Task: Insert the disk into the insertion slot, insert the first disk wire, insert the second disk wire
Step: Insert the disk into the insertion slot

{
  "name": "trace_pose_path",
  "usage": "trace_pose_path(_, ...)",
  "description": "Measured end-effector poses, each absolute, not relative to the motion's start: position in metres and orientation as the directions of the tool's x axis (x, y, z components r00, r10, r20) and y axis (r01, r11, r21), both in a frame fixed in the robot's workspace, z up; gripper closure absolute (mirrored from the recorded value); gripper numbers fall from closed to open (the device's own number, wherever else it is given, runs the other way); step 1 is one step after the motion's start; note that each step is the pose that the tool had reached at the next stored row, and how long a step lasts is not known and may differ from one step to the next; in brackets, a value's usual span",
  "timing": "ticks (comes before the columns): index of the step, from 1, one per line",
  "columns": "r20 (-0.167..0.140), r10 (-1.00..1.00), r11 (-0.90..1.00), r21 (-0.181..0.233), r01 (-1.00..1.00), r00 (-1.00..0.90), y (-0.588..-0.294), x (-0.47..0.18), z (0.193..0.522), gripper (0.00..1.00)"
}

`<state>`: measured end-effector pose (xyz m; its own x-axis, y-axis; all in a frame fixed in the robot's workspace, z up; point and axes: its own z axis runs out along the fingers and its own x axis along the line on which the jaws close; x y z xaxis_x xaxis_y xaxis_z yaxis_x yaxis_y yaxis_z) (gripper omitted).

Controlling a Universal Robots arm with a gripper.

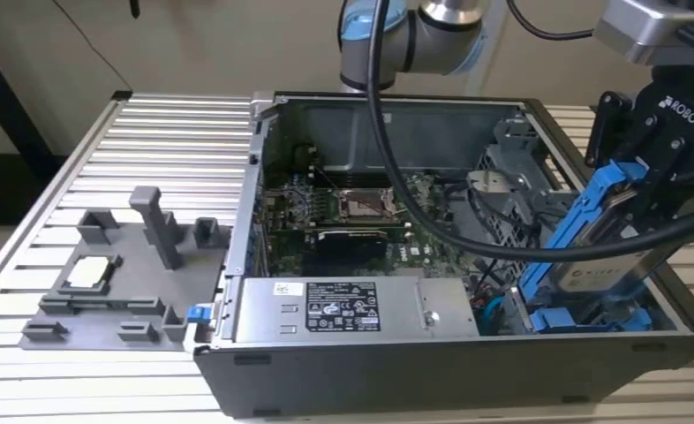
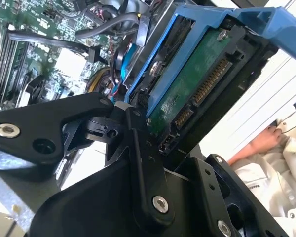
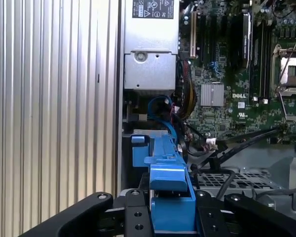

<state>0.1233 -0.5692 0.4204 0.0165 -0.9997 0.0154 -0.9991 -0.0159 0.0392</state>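
My gripper (image 1: 638, 187) is shut on the disk (image 1: 603, 258), a silver-grey drive with a pale label in a bright blue carrier. The disk hangs tilted over the open computer case at the exterior view's right, with its lower end down among blue rails (image 1: 591, 319) at the case's near corner. The blue-railed bay with the insertion slot is right under it; the slot's opening is hidden by the disk. The second wrist view shows the disk's green circuit board and connector (image 2: 203, 84). In the first wrist view the blue carrier (image 3: 168, 190) sits between my black fingers (image 3: 130, 217).
A silver power supply box (image 1: 341, 309) with a black-and-white label lies along the case's front. The motherboard (image 1: 359, 212) fills the case floor, and black cables (image 1: 441, 221) cross it. A grey fixture (image 1: 124, 265) stands on the slatted table (image 1: 111, 150). A person's hand and sleeve (image 2: 266, 148) are nearby.
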Motion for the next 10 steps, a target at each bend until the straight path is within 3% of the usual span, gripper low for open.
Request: trace_pose_path(10, 0.01, -1.0, -0.016, 0.062, -0.998, 0.017, -0.5692, 0.1305, 0.413, 0.67)
